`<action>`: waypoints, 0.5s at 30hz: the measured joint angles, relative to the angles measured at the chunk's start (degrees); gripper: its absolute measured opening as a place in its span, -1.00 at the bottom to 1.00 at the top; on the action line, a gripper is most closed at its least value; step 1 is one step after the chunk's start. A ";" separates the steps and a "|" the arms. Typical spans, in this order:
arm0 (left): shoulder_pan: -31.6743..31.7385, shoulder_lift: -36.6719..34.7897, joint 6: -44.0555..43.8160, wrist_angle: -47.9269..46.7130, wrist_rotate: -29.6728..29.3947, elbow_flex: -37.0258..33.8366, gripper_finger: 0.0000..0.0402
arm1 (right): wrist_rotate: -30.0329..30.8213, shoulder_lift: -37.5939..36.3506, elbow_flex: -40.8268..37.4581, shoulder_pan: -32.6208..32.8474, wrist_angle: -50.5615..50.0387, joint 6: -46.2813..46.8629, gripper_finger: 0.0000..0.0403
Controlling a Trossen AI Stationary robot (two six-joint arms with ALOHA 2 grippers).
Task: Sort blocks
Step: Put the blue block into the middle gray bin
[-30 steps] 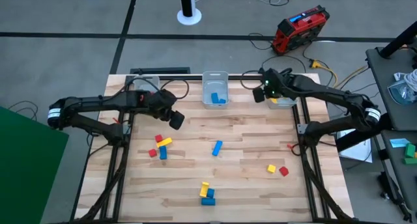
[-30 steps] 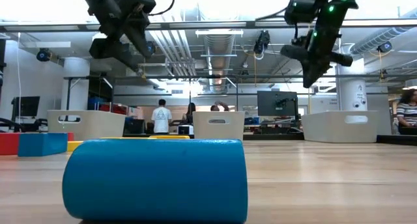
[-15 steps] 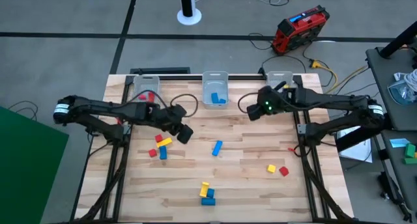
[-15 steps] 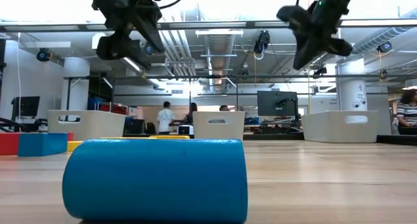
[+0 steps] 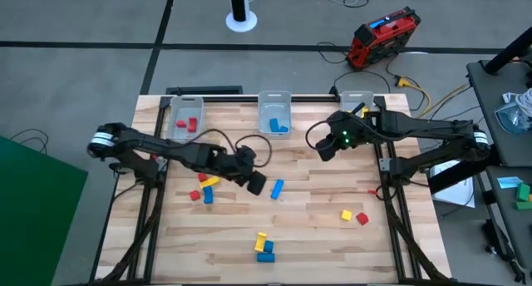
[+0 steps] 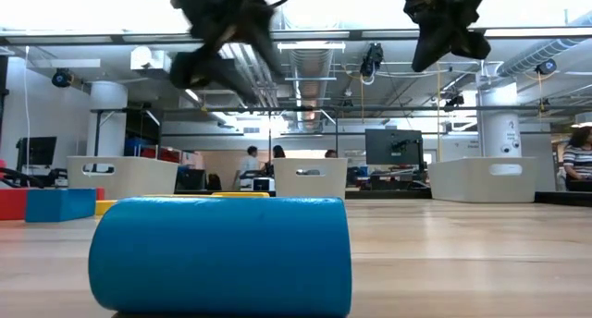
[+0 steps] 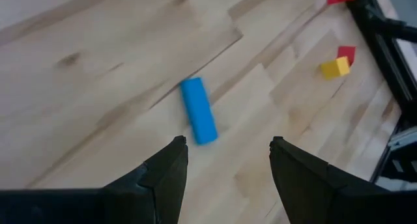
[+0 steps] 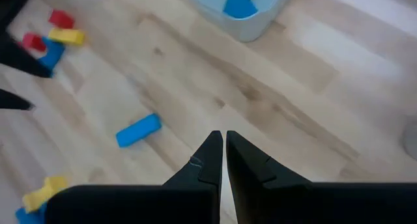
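Blue bar block point(image 5: 277, 189) lies flat on the table point(image 5: 316, 236) near mid-table, nothing touching it; same bar shows in the left wrist view point(image 7: 198, 111) and right wrist view point(image 8: 138, 130). Left gripper point(image 5: 257, 183) sits just beside it on its left, above the wood, fingers point(image 7: 163, 175) spread wide with nothing between them. West of that, a cluster of red, yellow and blue blocks point(image 5: 204, 186) bunched together. Near the front edge, a yellow-over-blue group point(image 5: 263, 247). On the right side, a yellow cube point(image 5: 346, 214) and a red cube point(image 5: 362, 219) just beside each other, also seen from the left wrist point(image 7: 335, 68). Three clear bins along the far edge: left bin point(image 5: 173, 120) holds red blocks point(image 5: 187, 124), middle bin point(image 5: 263, 103) holds blue blocks point(image 5: 278, 125), right bin point(image 5: 349, 97) shows a bit of yellow but is mostly hidden by the right arm. Right gripper point(image 5: 326, 148) hangs over the table in front of the right bin, between it and the middle bin, well apart from the loose blocks; fingers point(image 8: 207, 160) pinched nearly together, empty. Low view is dominated by a blue block point(image 6: 220, 255) up close, with red and blue blocks point(image 6: 44, 203) at its left edge and both arms overhead.
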 joint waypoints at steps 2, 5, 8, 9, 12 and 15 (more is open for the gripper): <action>-0.13 3.38 0.50 -0.67 -0.65 3.85 -0.04 | -1.07 0.00 0.02 0.76 0.02 -0.86 -0.94; -0.22 8.44 0.47 -4.62 -0.67 9.96 -0.03 | -1.32 0.00 -0.19 2.85 -0.02 -1.26 -0.94; -0.50 13.48 -0.09 -9.75 -0.50 16.21 -0.03 | -1.36 -0.02 -0.27 5.59 -0.03 -1.26 -0.94; -0.65 15.07 -0.12 -11.20 -0.46 18.19 -0.03 | -1.34 -0.02 -0.29 6.53 -0.04 -1.20 -0.94; -1.09 19.55 -0.82 -14.32 -0.34 23.98 -0.03 | -1.31 -0.14 -0.29 9.04 -0.06 -1.09 -0.94; -1.38 23.62 -2.36 -17.49 -0.30 28.53 -0.03 | -1.25 -0.55 -0.29 10.85 -0.62 -1.08 -0.94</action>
